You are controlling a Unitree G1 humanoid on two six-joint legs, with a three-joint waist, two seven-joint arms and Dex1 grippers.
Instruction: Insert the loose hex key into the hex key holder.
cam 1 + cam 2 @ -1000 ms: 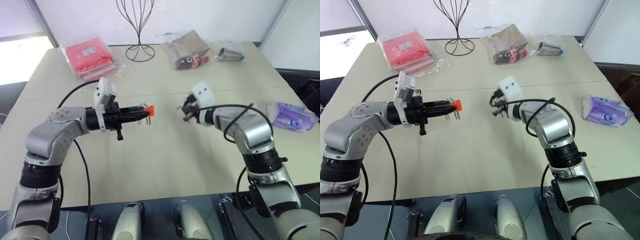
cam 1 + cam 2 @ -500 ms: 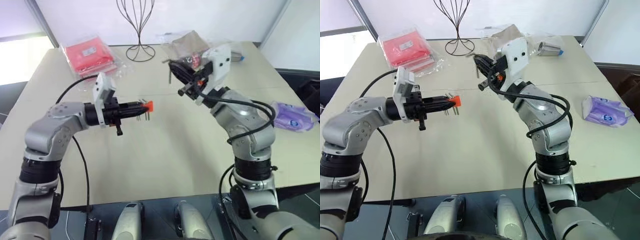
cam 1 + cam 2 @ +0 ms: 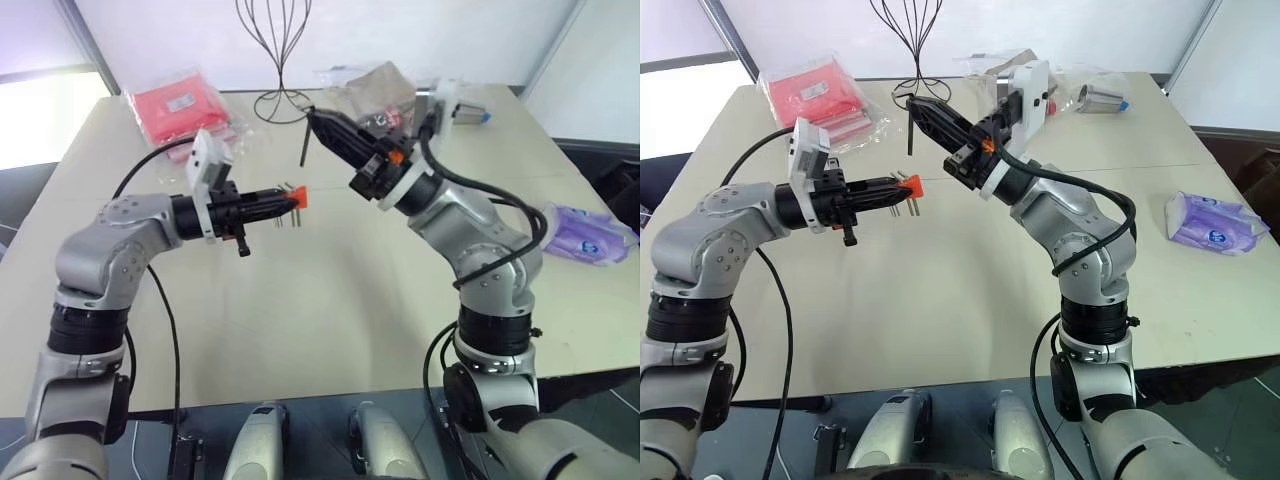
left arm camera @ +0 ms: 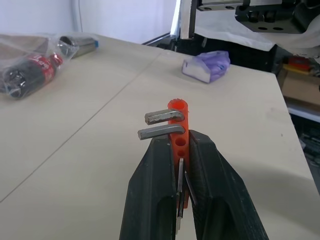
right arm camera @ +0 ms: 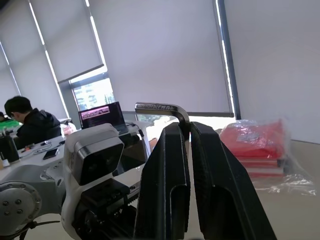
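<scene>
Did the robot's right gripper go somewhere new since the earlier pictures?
Yes. The right gripper, shut on the loose hex key, rose from low over the table toward the wire stand.

I see the small orange-red plastic hex key holder (image 4: 180, 131) held above the desk (image 3: 330, 320), clamped between the left end effector's (image 3: 283, 198) black fingers, with two short grey bent keys projecting from its side. The thin dark grey L-shaped loose hex key (image 3: 303, 142) hangs upright, gripped at its bend by the right end effector (image 3: 919, 104), its lower end just above the holder.
</scene>
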